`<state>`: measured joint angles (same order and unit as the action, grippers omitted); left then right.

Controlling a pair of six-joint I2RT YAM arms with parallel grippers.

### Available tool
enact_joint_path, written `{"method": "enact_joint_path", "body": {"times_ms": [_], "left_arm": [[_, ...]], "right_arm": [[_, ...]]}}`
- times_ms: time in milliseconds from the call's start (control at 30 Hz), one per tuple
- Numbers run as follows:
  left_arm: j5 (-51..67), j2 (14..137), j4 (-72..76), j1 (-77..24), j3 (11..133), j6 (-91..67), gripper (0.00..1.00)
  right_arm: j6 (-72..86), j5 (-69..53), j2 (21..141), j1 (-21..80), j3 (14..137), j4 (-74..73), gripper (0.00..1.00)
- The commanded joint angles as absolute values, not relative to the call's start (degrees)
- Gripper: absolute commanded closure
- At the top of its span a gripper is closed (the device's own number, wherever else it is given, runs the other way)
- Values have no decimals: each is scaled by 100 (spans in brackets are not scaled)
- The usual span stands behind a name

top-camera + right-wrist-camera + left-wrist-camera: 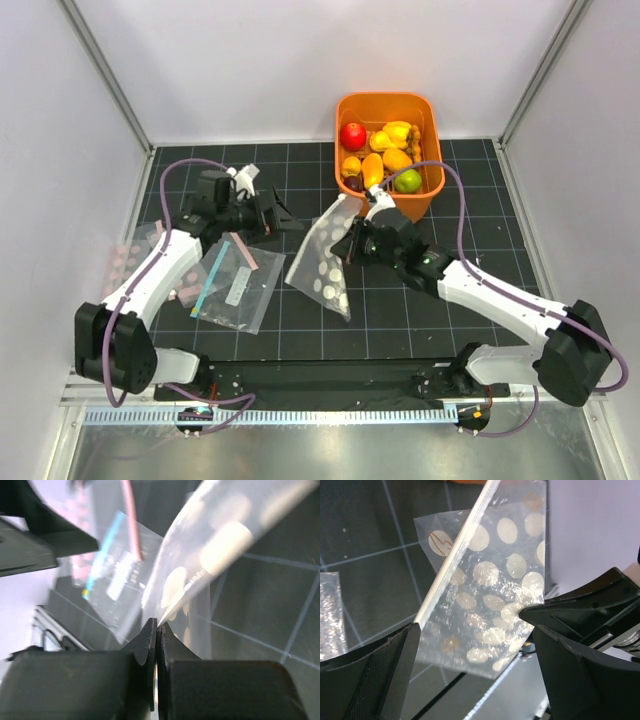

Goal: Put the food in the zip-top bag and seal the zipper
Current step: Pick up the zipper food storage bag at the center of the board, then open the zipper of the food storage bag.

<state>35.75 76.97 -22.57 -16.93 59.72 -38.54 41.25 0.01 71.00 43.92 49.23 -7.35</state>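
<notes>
Bag-opening step, I'd say: right gripper (156,625) pinched shut on the zip-top bag (322,255) edge, holding it up mid-surface, left gripper (283,222) wide open, empty beside it, probably grabbing the opposite lip next; food (385,150) sits in the basket (345,105).

The clear zip-top bag (322,262) is showing white round dots. The basket (385,98) is glowing orange, the apple (352,135) red and the lime (407,181) green, above a black table (510,220) with a pale grid.
</notes>
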Motion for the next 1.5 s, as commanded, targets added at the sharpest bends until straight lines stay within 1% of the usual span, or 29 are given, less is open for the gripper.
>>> {"method": "enact_joint_path", "body": {"times_ms": [0,167,300,400,667,733,767,800,867,1067,1267,1300,1367,1400,1467], "left_arm": [[4332,7480,-1960,-1477,6240,-4464,0],[4772,7313,-1399,-1301,6240,-5060,0],[4825,7198,-1195,-1275,6293,-5238,1],[4816,7225,-1222,-1143,6381,-5352,1],[5282,7392,-1178,-1099,6609,-5836,4],[5308,7322,-1134,-1107,6592,-5941,6],[5343,7304,-1029,-1116,6566,-6089,8],[5379,7286,-933,-1134,6531,-6187,12],[5423,7260,-617,-1239,6408,-6467,15],[5388,7137,-501,-1371,6276,-6592,19],[5440,7093,-475,-1371,6073,-6644,19],[5449,7049,-475,-1380,6038,-6653,20],[5475,7031,-448,-1397,6029,-6680,27],[5484,7023,-422,-1406,6047,-6697,38],[5493,7014,-361,-1415,6056,-6759,50]], "right_arm": [[3788,-237,6900,4403,5510,-729,99],[3788,-413,6855,4403,6151,-905,99],[3762,-448,6794,4395,6529,-984,99],[3727,-518,6776,4395,6705,-1063,99],[3779,-765,6636,4386,6890,-1116,99],[3788,-817,6601,4377,6970,-1142,99],[3805,-826,6583,4386,6978,-1143,99],[3814,-835,6583,4377,6987,-1151,99],[3832,-861,6548,4386,6979,-1125,99],[3814,-949,6574,4377,6944,-1099,99],[3779,-1002,6653,4377,6996,-1064,99],[3779,-1037,6662,4377,6996,-1072,99],[3771,-1090,6715,4377,6979,-1072,99],[3779,-1125,6741,4377,6944,-1072,99],[3779,-1142,6776,4377,6882,-1064,99]]}}
